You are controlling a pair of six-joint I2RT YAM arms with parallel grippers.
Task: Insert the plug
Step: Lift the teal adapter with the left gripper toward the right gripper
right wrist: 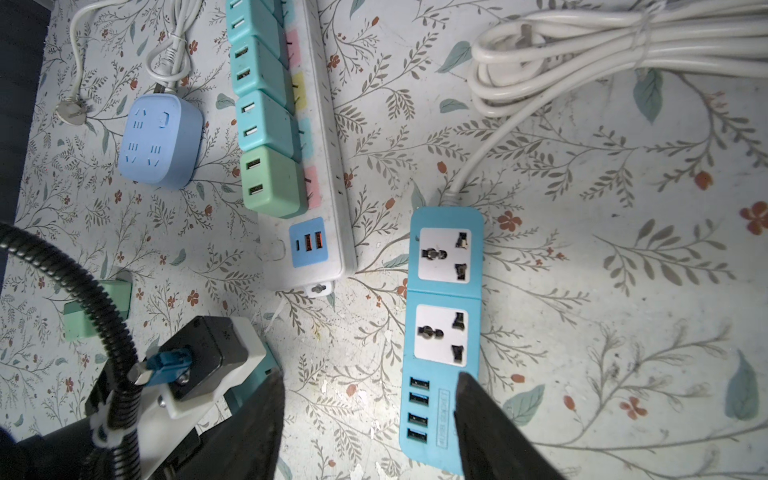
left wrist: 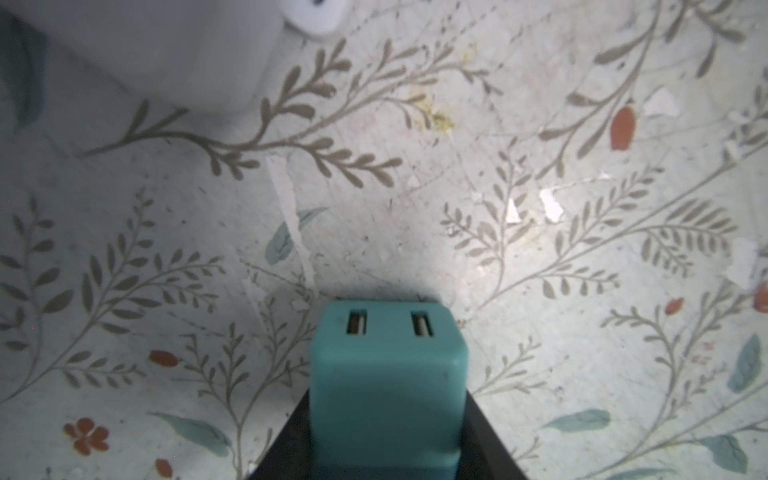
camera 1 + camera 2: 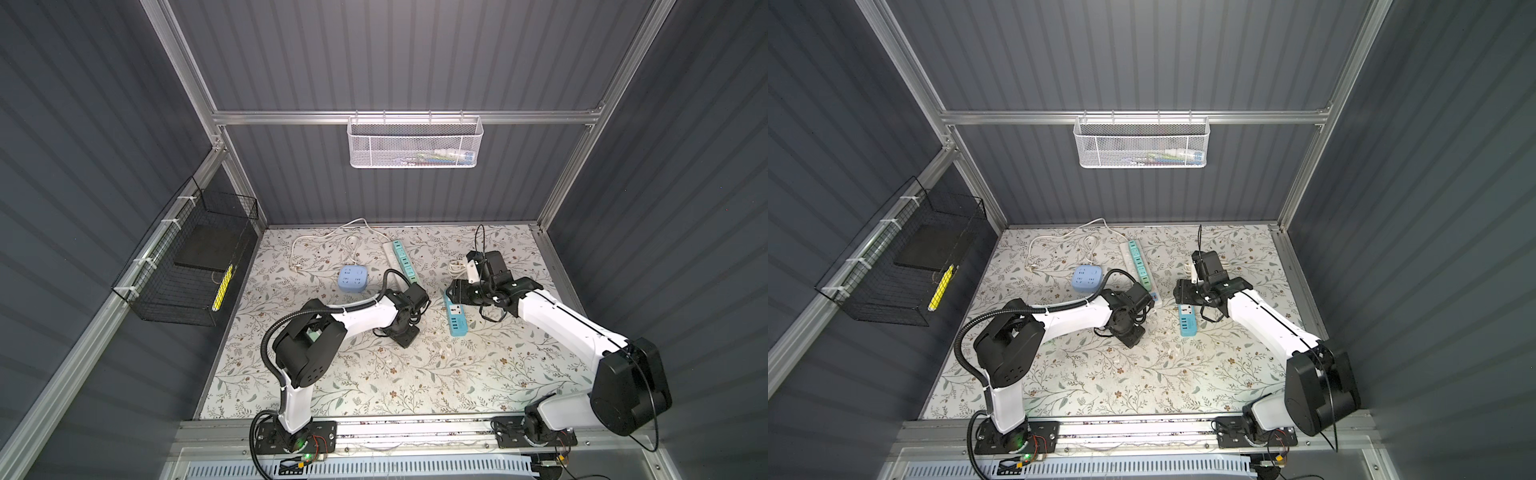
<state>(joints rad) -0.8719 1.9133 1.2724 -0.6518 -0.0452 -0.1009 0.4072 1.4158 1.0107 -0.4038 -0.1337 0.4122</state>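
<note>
Two black fingers (image 2: 291, 449) of the left gripper (image 2: 387, 395) are clamped on a teal rounded-cube plastic plug (image 2: 388, 365); the plug sits squarely between them and juts past their tips, its face with two USB slots in sight of the wrist camera; it is close over the floral-patterned tabletop (image 2: 540, 208), and whether it touches cannot be told; the blurred end of a long white power strip (image 2: 166, 50) lies near, apart from the plug. In a top view this gripper (image 3: 405, 336) is low over the table, just on the near side of that strip (image 3: 392, 257), and hides the plug. The right wrist view shows a sliver of the plug (image 1: 255, 374) under the left gripper, near the strip's end; a row of teal and green cube adapters (image 1: 270, 183) is already seated in the strip; a pale green cube adapter (image 1: 97, 309) lies loose on the tabletop. The right gripper (image 1: 370, 374) has its jaws apart and holds nothing; the USB end of a short blue power strip (image 1: 444, 291) lies between its fingers, close to one; a light blue rounded socket cube (image 1: 160, 139) stands beside the white strip; a bundled white cable (image 1: 582, 54) lies well apart.
</note>
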